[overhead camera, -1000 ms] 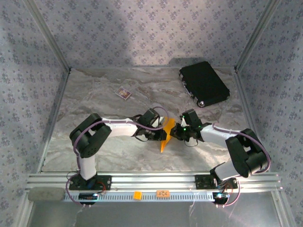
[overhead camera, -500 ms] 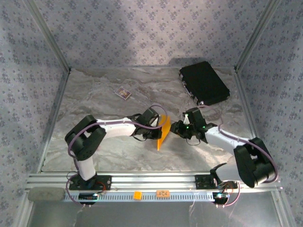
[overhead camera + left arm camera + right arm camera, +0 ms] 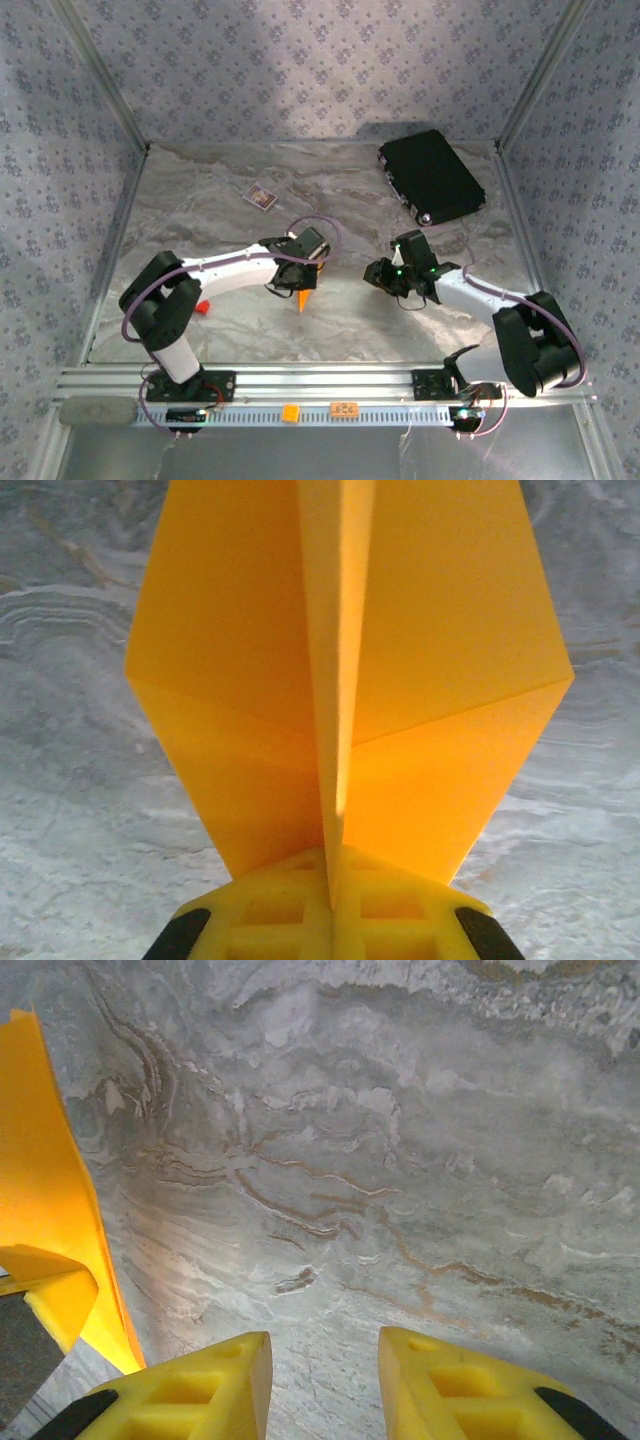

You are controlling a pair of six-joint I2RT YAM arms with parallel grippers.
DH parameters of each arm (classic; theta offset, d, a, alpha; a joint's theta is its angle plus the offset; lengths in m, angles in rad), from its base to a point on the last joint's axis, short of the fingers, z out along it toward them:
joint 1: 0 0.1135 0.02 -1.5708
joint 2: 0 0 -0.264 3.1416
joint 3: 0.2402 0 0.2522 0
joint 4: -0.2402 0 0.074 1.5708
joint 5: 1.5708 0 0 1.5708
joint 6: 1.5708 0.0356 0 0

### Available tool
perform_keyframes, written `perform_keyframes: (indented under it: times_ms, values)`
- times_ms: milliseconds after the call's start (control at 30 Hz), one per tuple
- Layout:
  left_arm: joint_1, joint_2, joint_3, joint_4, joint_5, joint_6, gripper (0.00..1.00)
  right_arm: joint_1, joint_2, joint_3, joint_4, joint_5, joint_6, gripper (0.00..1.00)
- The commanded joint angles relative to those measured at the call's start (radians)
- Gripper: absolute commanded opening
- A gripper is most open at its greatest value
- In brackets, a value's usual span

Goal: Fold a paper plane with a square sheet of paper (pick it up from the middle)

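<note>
Carried leftward over the table (image 3: 230, 210), the paper plane (image 3: 303, 297) sits clamped by its centre crease in the left pincer (image 3: 299, 279), tip toward the near edge, apart from the empty right pincer (image 3: 379, 274), whose jaws stand parted.

soft even overhead light, faint shadows, slight blur in the wrist close-ups

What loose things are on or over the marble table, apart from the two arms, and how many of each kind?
Folded paper: 1
Black case: 1
Small card: 1
Red block: 1
Total: 4
</note>
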Motion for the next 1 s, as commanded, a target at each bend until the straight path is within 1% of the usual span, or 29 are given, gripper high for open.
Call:
perform_keyframes:
  times_ms: [0,433,633,733,967]
  values:
    - [-0.006,0.024,0.040,-0.076,-0.052,-0.026,0.01,0.007,0.016,-0.001,0.001,-0.003,-0.002,0.35]
    - [-0.006,0.072,0.042,-0.054,-0.014,-0.023,0.11,0.012,0.030,0.001,0.011,-0.006,0.000,0.35]
    - [-0.006,0.080,0.041,-0.047,-0.007,-0.021,0.13,0.013,0.034,0.003,0.012,-0.006,0.002,0.36]
    - [-0.006,0.083,0.041,-0.046,-0.007,-0.021,0.15,0.015,0.037,0.003,0.013,-0.006,0.002,0.36]
    - [-0.006,0.090,0.035,-0.033,0.000,-0.017,0.16,0.018,0.043,0.004,0.015,-0.006,0.003,0.36]
